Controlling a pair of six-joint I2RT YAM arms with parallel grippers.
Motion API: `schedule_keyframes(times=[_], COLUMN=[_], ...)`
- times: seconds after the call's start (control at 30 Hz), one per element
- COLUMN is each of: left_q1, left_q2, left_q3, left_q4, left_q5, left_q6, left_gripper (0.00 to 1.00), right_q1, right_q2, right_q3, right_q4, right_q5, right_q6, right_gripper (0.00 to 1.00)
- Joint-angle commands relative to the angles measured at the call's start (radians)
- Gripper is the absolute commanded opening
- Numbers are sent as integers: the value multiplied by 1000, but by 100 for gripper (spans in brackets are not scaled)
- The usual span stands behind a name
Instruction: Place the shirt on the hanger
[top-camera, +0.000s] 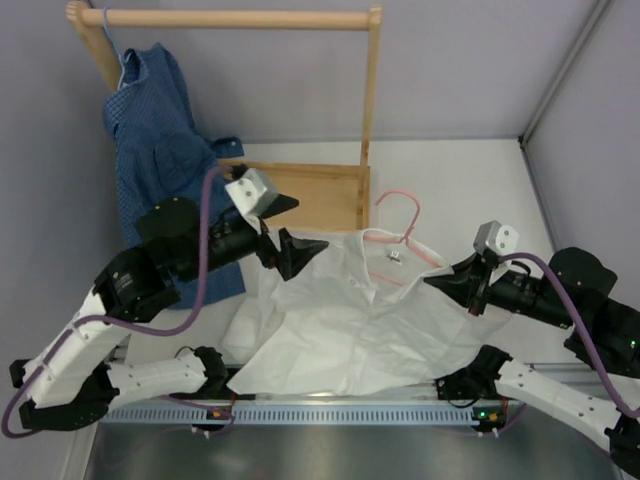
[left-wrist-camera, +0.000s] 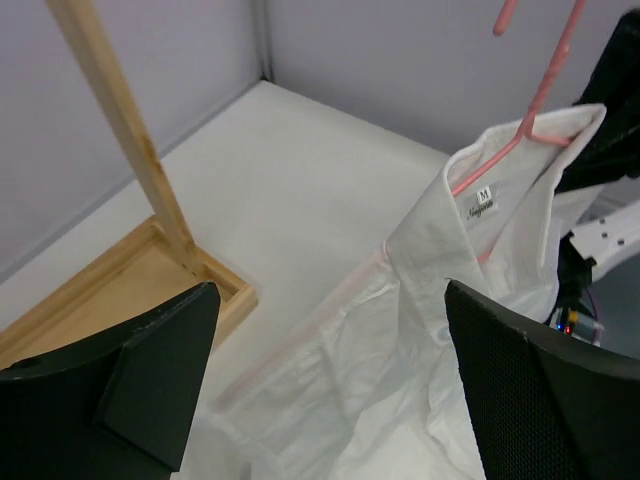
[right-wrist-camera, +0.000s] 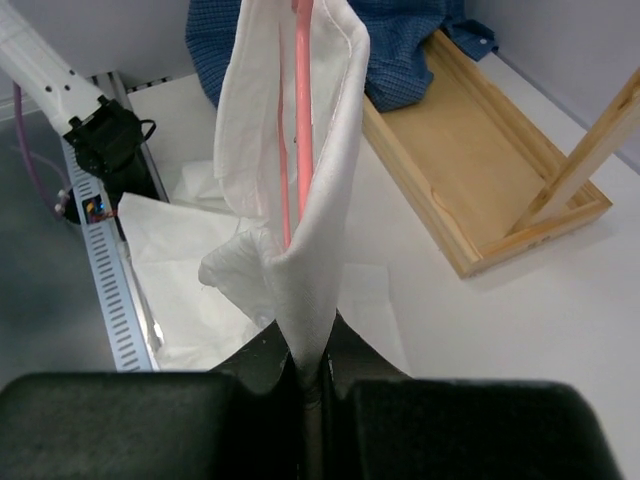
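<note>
**Seating the shirt's shoulders on the pink wire**

Nearest me, the shirt (top-camera: 350, 320) is lying spread along the table's (top-camera: 480, 180) near edge, with its collar raised toward the middle. My right pincer (right-wrist-camera: 312, 375) is clamped together on a fold of shoulder cloth, and the hanger (right-wrist-camera: 298, 100) wire is running up inside that fold. My left pincer (left-wrist-camera: 330, 300) is standing wide apart, gripping nothing, just beside the other shoulder. A pink line is showing through the cloth there, so I judge the wire is sitting inside both shoulders. To finish well, my left should be pinching cloth and wire together, stopping either side slipping. Farther back, the hook is pointing toward the wooden rack base (top-camera: 310, 190).
</note>
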Motion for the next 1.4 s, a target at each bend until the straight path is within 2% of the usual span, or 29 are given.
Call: schedule_keyframes(times=[0.0, 0.07, 0.2, 0.23, 0.3, 0.37, 0.4, 0.53, 0.6, 0.67, 0.77, 0.83, 0.87, 0.9, 0.97, 1.1, 1.23, 1.37], left_q1=[2, 1, 1, 1, 1, 1, 1, 1, 1, 1, 2, 16, 24, 34, 53, 80, 120, 197], left_q2=[-74, -132, -282, -316, -400, -445, -490, -602, -636, -683, -727, -727, -733, -739, -750, -753, -743, -724], left_q3=[64, 56, -87, -179, -261, -361, -396, -531, -582, -637, -700, -706, -707, -714, -715, -721, -726, -732], left_q4=[46, 46, 46, 41, -5, -37, -51, -46, -39, -8, 41, 38, 37, 38, 36, 37, 38, 41], left_q5=[-220, -236, -304, -329, -441, -489, -477, -398, -427, -493, -515, -501, -496, -495, -493, -492, -487, -454], left_q6=[-111, -134, -165, -158, -151, -176, -200, -211, -228, -240, -243, -242, -243, -242, -240, -242, -245, -250], left_gripper=[98, 98, 98, 98, 98, 98, 98, 98, 98, 98, 98, 98, 98, 98, 98, 98, 98, 98], right_q1=[7, 6, 6, 6, 7, 6, 6, 4, 6, 6, 6, 9, 12, 12, 12, 13, 33, 105], right_q2=[23, 43, 147, 177, 268, 371, 403, 602, 656, 708, 736, 703, 676, 621, 577, 523, 561, 662], right_q3=[14, 16, 115, 198, 332, 433, 540, 799, 914, 949, 944, 834, 759, 608, 443, 325, 349, 495], right_q4=[176, 225, 298, 295, 296, 298, 296, 313, 342, 409, 451, 472, 544, 583, 653, 666, 574, 448], right_q5=[111, 187, 243, 247, 248, 253, 254, 346, 377, 438, 443, 411, 405, 400, 388, 381, 496, 685], right_q6=[46, 98, 108, 105, 103, 90, 82, 16, -10, -21, -21, 0, 10, 36, 62, 152, 243, 272], right_gripper=[0, 0, 0, 0, 0, 0, 0, 0, 0, 0, 0, 0, 0, 0, 0, 0, 0, 0])
